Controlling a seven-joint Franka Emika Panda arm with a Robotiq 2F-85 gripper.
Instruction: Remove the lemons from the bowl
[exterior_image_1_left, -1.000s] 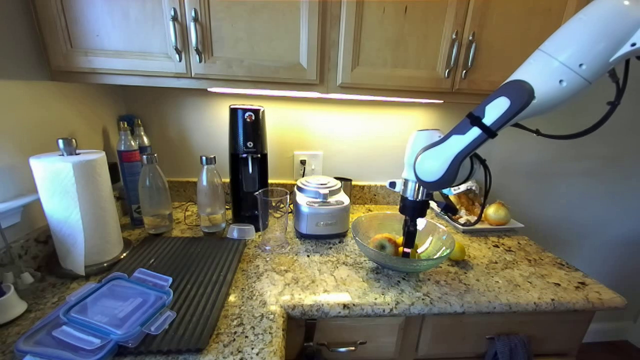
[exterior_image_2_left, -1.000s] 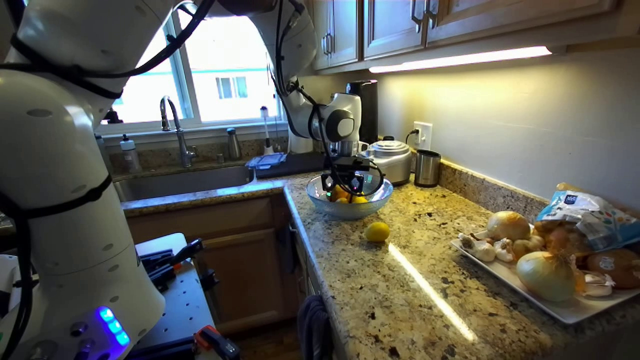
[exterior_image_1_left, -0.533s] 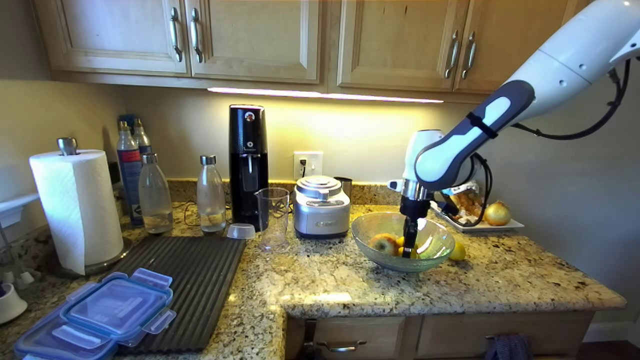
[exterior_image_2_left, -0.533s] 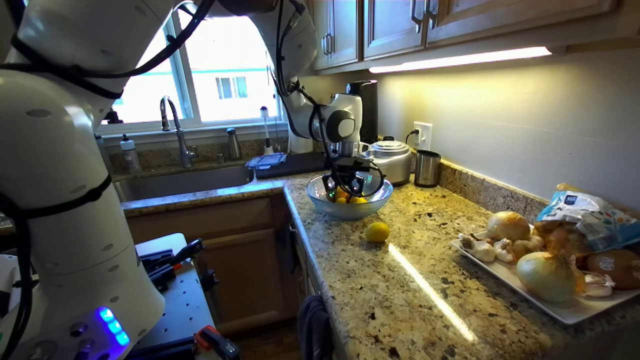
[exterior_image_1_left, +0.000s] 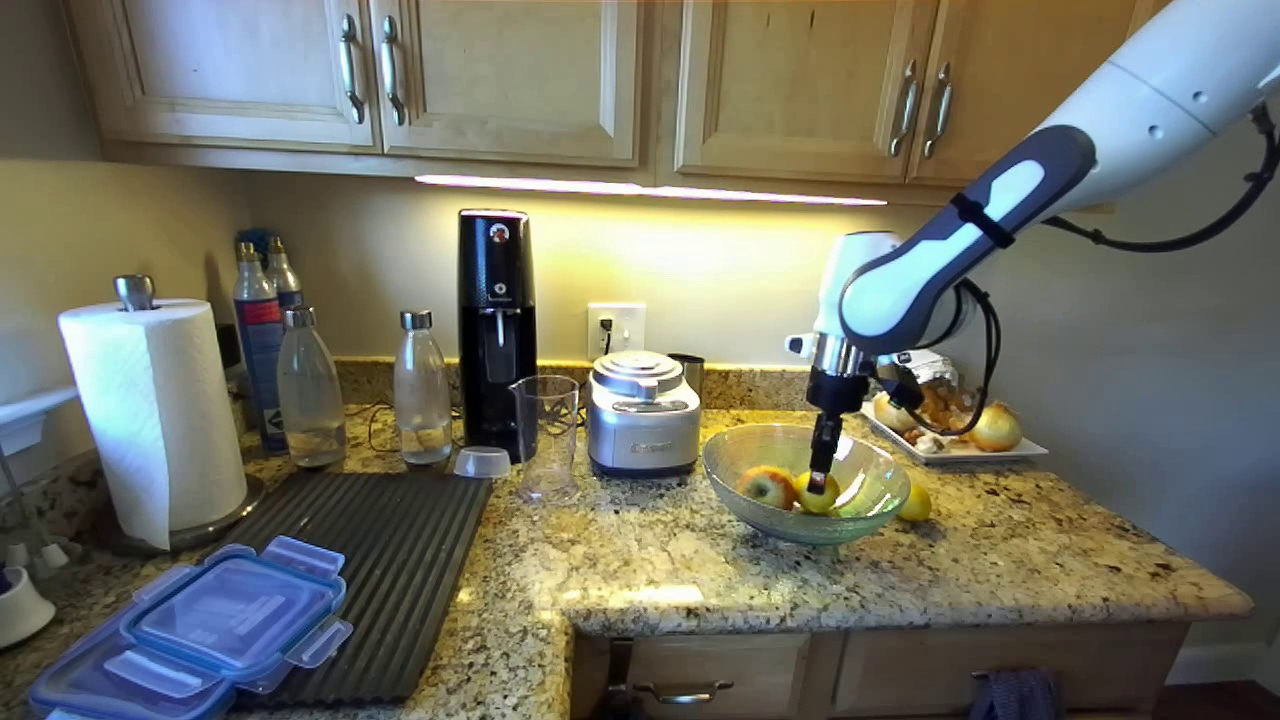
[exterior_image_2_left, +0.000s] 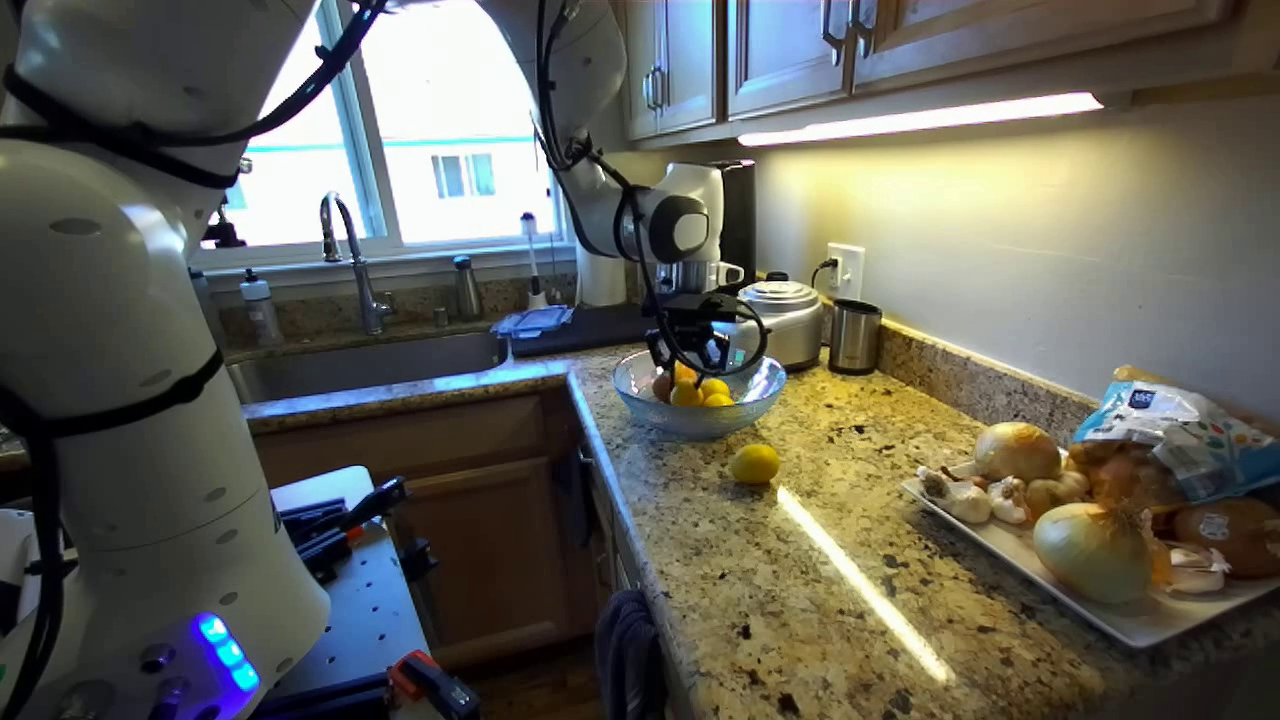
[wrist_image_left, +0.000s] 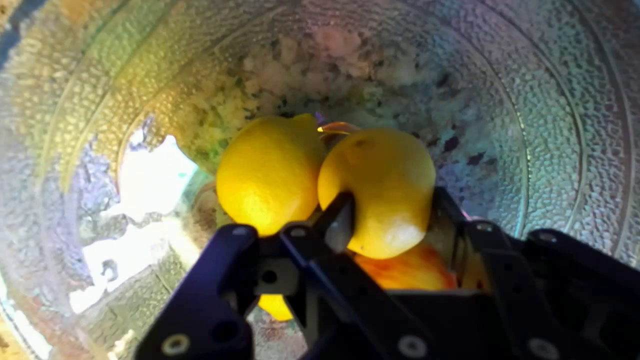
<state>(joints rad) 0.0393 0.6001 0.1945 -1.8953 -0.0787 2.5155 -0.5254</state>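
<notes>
No text surely readable, blurred lettering (exterior_image_1_left: 655, 448) on silver appliance (exterior_image_1_left: 643, 425), round logo (exterior_image_1_left: 499, 234) and tiny lettering (exterior_image_1_left: 501, 297) on black machine (exterior_image_1_left: 485, 380), dark-blue square logo (exterior_image_2_left: 1139, 398) on bag (exterior_image_2_left: 1180, 435), small sticker (exterior_image_2_left: 1213, 527) on brown produce (exterior_image_2_left: 1250, 545), red-banded label (exterior_image_1_left: 262, 312) on bottle (exterior_image_1_left: 260, 372)

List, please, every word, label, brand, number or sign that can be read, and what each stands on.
Nothing reads with certainty.
Silver appliance: lettering blurred, possibly "Cuisinart".
Black machine: lettering too small.
Plastic bag: dark square label blurred.
Sticker on brown vegetable: too small.
Blue bottle: label too small.
Blue lid: marks too faint.
</notes>
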